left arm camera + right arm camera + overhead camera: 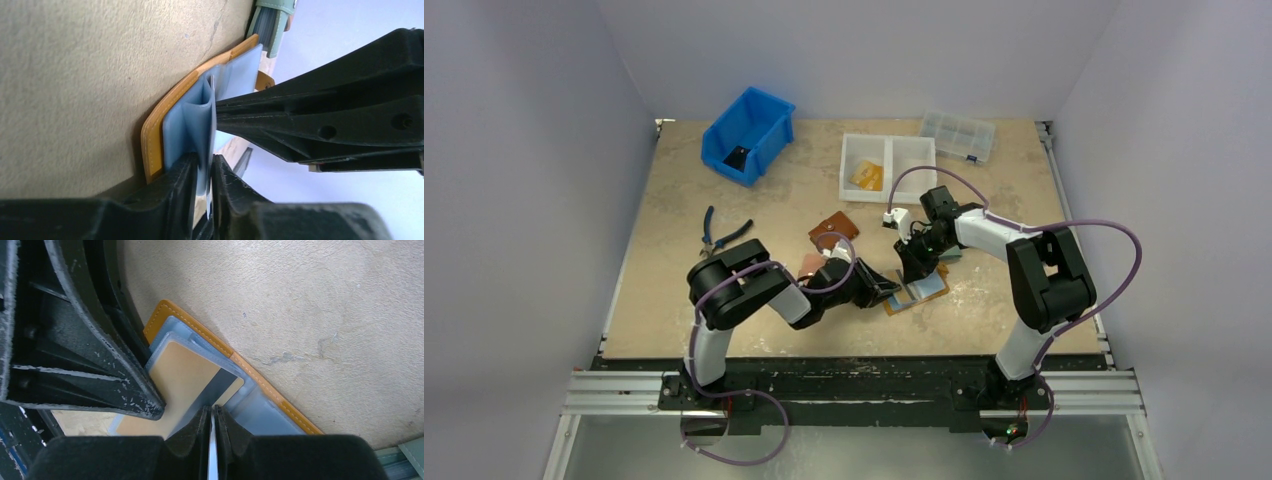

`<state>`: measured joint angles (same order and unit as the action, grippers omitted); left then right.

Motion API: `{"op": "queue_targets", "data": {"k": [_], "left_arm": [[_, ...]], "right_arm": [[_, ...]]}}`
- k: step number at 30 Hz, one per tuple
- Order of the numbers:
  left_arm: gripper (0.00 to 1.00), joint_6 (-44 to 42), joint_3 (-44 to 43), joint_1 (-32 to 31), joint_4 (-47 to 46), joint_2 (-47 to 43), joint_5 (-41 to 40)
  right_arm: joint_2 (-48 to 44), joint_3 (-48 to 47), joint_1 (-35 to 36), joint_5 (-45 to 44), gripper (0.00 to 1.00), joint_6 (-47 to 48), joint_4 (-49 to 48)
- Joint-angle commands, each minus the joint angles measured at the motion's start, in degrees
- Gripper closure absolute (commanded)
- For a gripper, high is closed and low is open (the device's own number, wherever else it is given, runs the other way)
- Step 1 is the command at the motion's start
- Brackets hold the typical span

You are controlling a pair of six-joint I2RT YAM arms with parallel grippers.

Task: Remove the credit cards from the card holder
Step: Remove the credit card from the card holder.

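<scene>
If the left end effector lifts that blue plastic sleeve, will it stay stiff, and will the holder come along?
Probably floppy: the sleeve is buckled into a fold where the left end effector pinches it. The card holder looks thin and lies flat, so it would likely lift or slide with the pull. Glossy plastic may slip.

The top external camera hangs high above and behind the arm bases, looking down and forward over the whole table point(1014, 175) from well away. The left wrist camera sits just behind the left gripper point(202, 185), facing right, very close to the card holder point(155, 130). The right wrist camera, behind the right gripper point(212, 432), looks steeply down, equally close. All three views share the card holder
</scene>
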<state>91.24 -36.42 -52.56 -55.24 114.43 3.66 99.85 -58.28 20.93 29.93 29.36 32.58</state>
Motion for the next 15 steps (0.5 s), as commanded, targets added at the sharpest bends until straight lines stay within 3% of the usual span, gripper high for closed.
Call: {"op": "queue_targets", "data": {"k": [1,7,15], "left_arm": [[0.84,-5.56,-2.59,0.86,10.81,-1.56,-3.38],[0.95,-10.36,-4.61,0.87,19.31,-4.06,-5.43],[0.99,-18.69,-5.44,0.96,28.19,-8.4,-8.11]], "right_arm": [[0.58,0.27,0.33,-0.69,0.83,1.75,0.47],[-0.04,0.25,0.28,-0.58,0.82,1.94,0.56],[-2.49,-0.03,-0.59,2.01,0.71,2.56,1.48]]}}
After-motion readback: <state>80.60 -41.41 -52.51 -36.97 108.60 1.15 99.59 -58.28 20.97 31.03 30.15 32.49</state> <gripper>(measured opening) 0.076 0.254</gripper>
